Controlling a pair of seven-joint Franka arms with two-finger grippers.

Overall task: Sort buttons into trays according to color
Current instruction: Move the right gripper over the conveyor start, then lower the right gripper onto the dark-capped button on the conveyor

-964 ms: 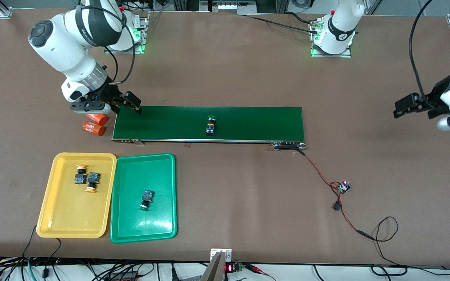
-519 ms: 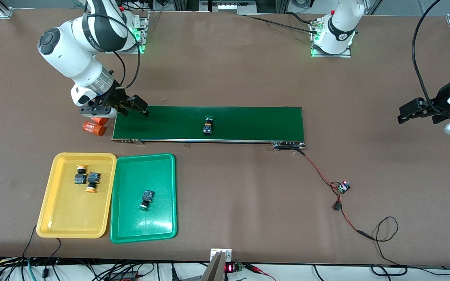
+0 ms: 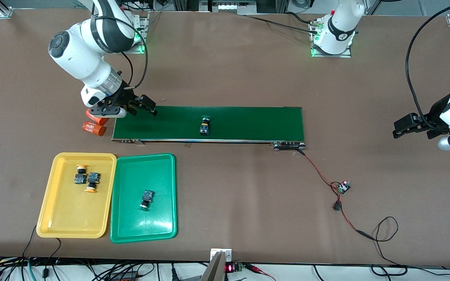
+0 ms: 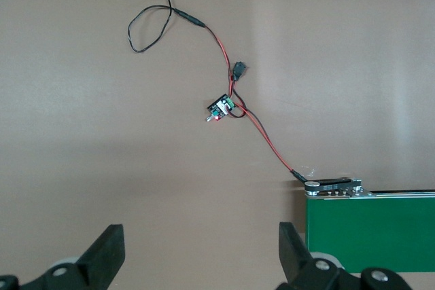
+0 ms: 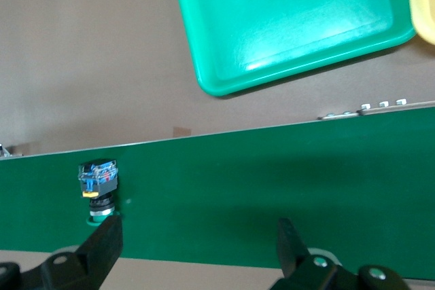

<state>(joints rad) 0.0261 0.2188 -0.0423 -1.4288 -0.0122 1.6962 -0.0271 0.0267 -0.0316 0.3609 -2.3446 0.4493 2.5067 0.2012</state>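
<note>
Right gripper [image 3: 143, 106] spread wide, empty, over conveyor belt [image 3: 248, 123] at right arm's end; left gripper [image 3: 408, 127] also apart, waiting over bare table [image 3: 225, 70]; green-capped button [image 3: 204, 127] mid-belt; two yellow-capped buttons [image 3: 85, 178] in yellow tray [image 3: 53, 203]; another green-capped one [image 3: 146, 199] in green tray [image 3: 162, 222].

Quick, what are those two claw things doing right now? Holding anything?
Left gripper: jaws open, empty, waiting over bare table.
Right gripper: jaws open, empty, over the conveyor belt.

Glossy plastic trays [image 3: 117, 230] lie on a matt brown table [image 3: 229, 70]; the belt [image 3: 248, 121] looks matt.
</note>
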